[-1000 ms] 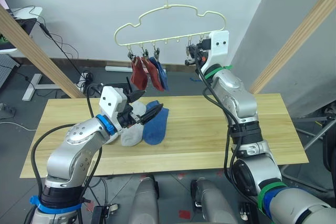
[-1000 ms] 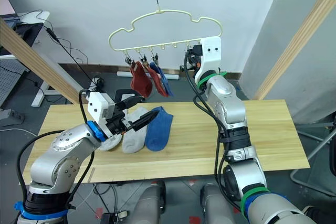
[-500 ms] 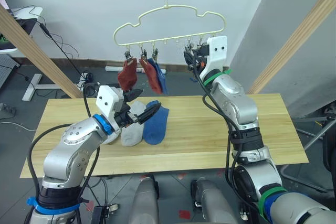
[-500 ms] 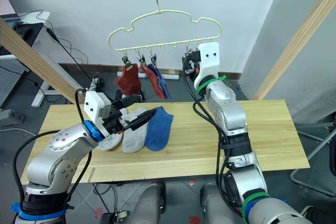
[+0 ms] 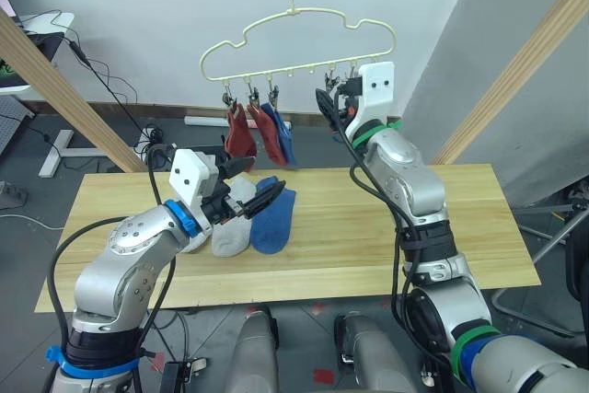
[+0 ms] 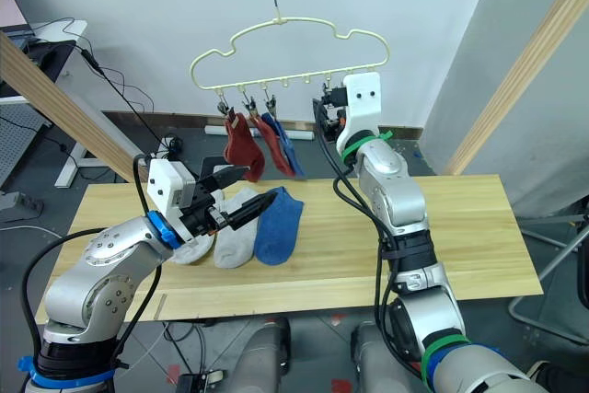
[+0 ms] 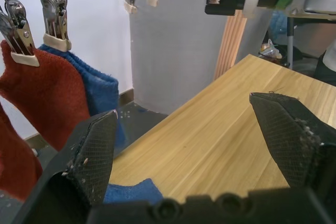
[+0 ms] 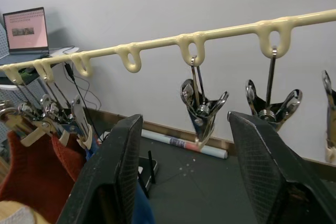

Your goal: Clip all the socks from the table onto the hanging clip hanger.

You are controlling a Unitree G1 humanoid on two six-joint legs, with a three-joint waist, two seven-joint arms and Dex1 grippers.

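The pale yellow clip hanger [image 5: 296, 68] hangs above the table's [image 5: 479, 227] far edge. Two rust red socks [image 5: 241, 132] and one blue sock [image 5: 283, 133] hang from its left clips. A blue sock [image 5: 273, 218] and a light grey sock [image 5: 234, 230] lie side by side on the table, with another grey sock [image 6: 191, 249] partly under my left arm. My left gripper [image 5: 255, 181] hovers open well above them, holding nothing. My right gripper [image 8: 186, 124] is raised at the hanger's right end, open, with a bare metal clip [image 8: 202, 109] hanging in the gap beyond its fingertips.
Slanted wooden beams stand at the left [image 5: 66, 91] and right [image 5: 526, 60] of the table. Several bare clips [image 8: 273, 109] hang along the hanger's right half. Cables and a desk leg [image 5: 57, 149] lie on the floor behind the table.
My right gripper has gone from shut to open and shifted slightly left by the hanger's right clips. The hung red sock swung out and back. The left gripper stayed open over the socks.
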